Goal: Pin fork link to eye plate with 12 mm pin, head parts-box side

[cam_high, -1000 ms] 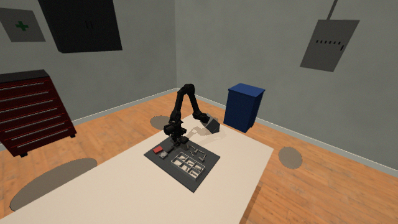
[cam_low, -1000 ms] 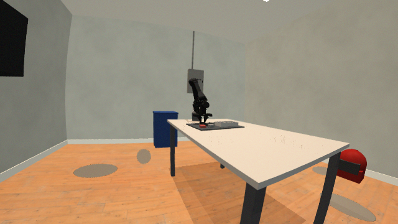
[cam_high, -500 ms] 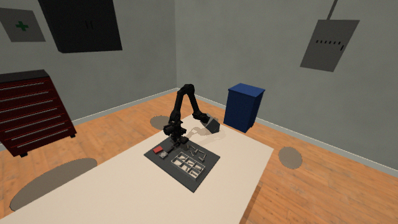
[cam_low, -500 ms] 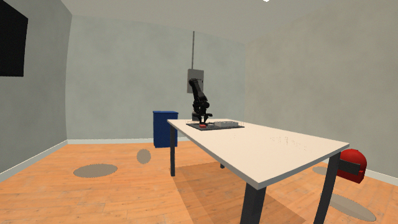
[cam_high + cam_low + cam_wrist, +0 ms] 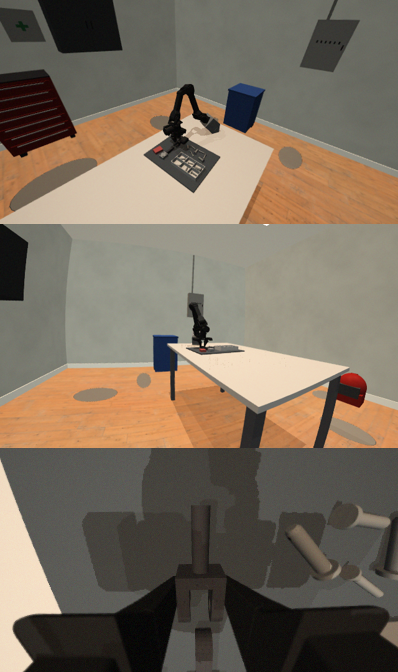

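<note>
In the wrist view my gripper is shut on the grey fork link. The fingers press on its two cheeks, and its round shank points away from me over the dark mat. A rounded grey tab stands in line with the fork's slot at its near end; it looks like the eye of the eye plate. Four pins lie to the right: a thick one, a second thick one, a thin one and one cut off by the picture's right edge. In the top view the gripper is low over the mat's far corner.
The white parts box sits on the mat, on the side nearest the top camera. A red block and a small grey block lie at the mat's left. A blue bin stands on the floor beyond the table.
</note>
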Controlling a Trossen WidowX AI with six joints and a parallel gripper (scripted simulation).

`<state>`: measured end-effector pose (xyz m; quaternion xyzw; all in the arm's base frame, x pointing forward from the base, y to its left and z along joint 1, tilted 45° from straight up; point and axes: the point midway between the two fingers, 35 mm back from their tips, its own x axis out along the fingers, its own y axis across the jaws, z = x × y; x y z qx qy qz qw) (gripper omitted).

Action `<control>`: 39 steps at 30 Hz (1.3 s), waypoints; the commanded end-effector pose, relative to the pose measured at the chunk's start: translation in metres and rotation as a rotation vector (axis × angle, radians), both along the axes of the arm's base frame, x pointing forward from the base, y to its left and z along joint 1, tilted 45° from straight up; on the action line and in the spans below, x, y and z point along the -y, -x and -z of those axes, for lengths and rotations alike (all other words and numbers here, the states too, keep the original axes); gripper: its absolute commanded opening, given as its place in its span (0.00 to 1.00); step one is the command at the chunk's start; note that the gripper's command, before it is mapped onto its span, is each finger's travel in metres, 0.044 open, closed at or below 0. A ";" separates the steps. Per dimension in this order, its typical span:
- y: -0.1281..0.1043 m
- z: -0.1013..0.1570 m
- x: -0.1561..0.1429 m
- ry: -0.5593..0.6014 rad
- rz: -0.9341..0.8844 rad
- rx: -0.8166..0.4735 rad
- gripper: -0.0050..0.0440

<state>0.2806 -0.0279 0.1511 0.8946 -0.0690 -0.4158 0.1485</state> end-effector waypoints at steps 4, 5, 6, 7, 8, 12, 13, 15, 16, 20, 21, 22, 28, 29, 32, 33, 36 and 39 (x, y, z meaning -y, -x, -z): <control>-0.006 -0.006 0.000 0.000 -0.004 0.026 0.36; -0.005 -0.005 0.000 0.000 -0.004 0.026 0.36; -0.004 -0.005 0.000 0.000 -0.004 0.026 0.36; -0.003 -0.005 0.000 0.000 -0.004 0.026 0.36; -0.002 -0.005 0.000 0.000 -0.004 0.026 0.36; -0.002 -0.005 0.000 0.000 -0.004 0.026 0.36; -0.002 -0.005 0.000 0.000 -0.004 0.026 0.36; -0.003 -0.006 0.000 0.000 -0.004 0.026 0.36; -0.003 -0.006 0.000 0.000 -0.004 0.026 0.36; -0.003 -0.006 0.000 0.000 -0.004 0.026 0.36; -0.003 -0.006 0.000 0.000 -0.004 0.026 0.36; -0.003 -0.007 0.000 0.000 -0.004 0.026 0.36; -0.004 -0.007 0.000 0.000 -0.004 0.026 0.36; -0.004 -0.008 0.000 0.000 -0.004 0.026 0.36; -0.005 -0.008 0.000 0.000 -0.004 0.026 0.36; -0.005 -0.008 0.000 0.000 -0.004 0.026 0.36; -0.005 -0.009 0.000 0.000 -0.004 0.026 0.36; -0.005 -0.009 0.000 0.000 -0.004 0.026 0.36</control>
